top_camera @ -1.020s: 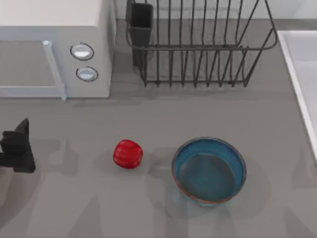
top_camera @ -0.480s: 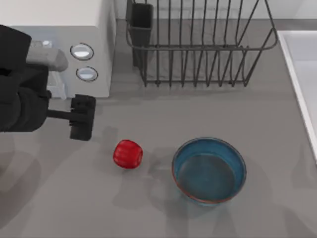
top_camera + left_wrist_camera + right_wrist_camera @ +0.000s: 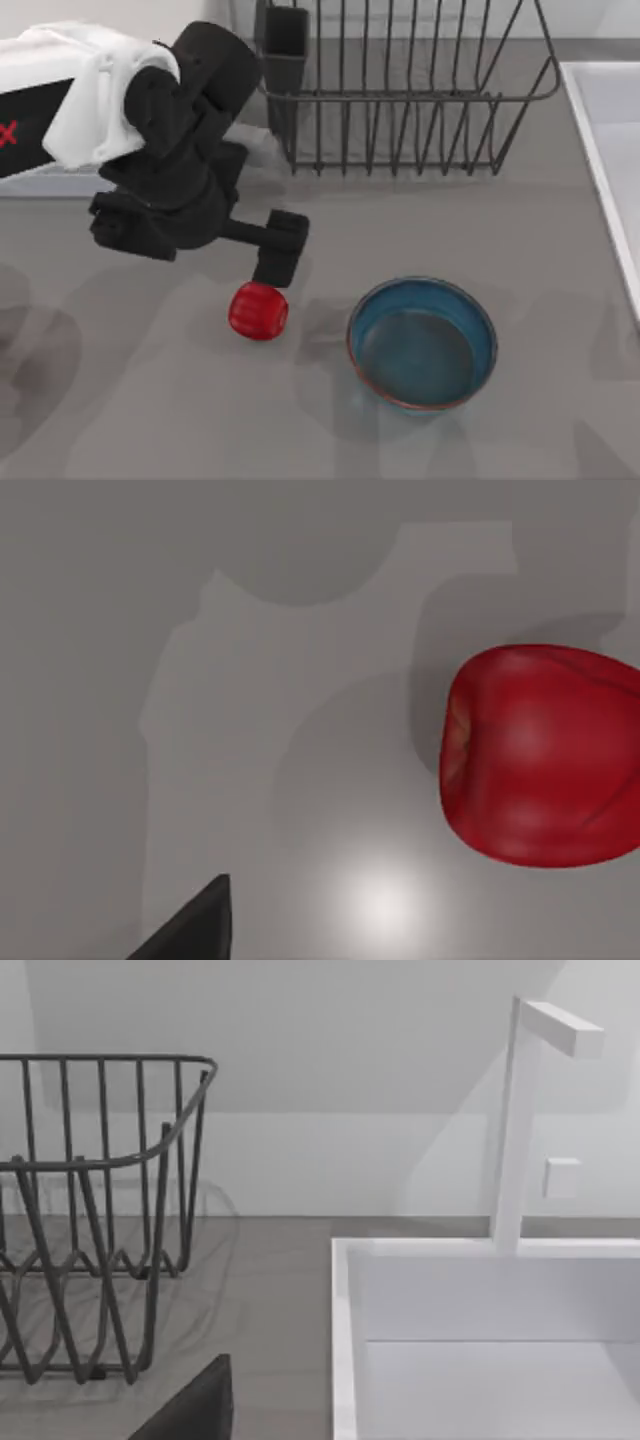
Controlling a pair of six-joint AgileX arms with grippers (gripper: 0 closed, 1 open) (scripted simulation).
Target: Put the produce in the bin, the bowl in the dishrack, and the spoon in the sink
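Now the left arm reaches much farther across the grey table than half a second ago, covering most of the white microwave at ten o'clock, and the left gripper has travelled from beside the microwave's knobs to just above the produce at its twelve o'clock edge.

Nothing else has moved: the large dark wire dishrack at twelve o'clock, the pale white sink at two o'clock, the round deep blue glazed bowl at five o'clock, and the small glossy red ribbed produce just left of the bowl, apart from it.

From the left wrist, the produce sits close on bare tabletop, with one dark fingertip well clear of it. From the right wrist, the dishrack and sink with its white faucet appear.

Whether the left jaws are spread or closed I cannot tell; they grasp nothing.
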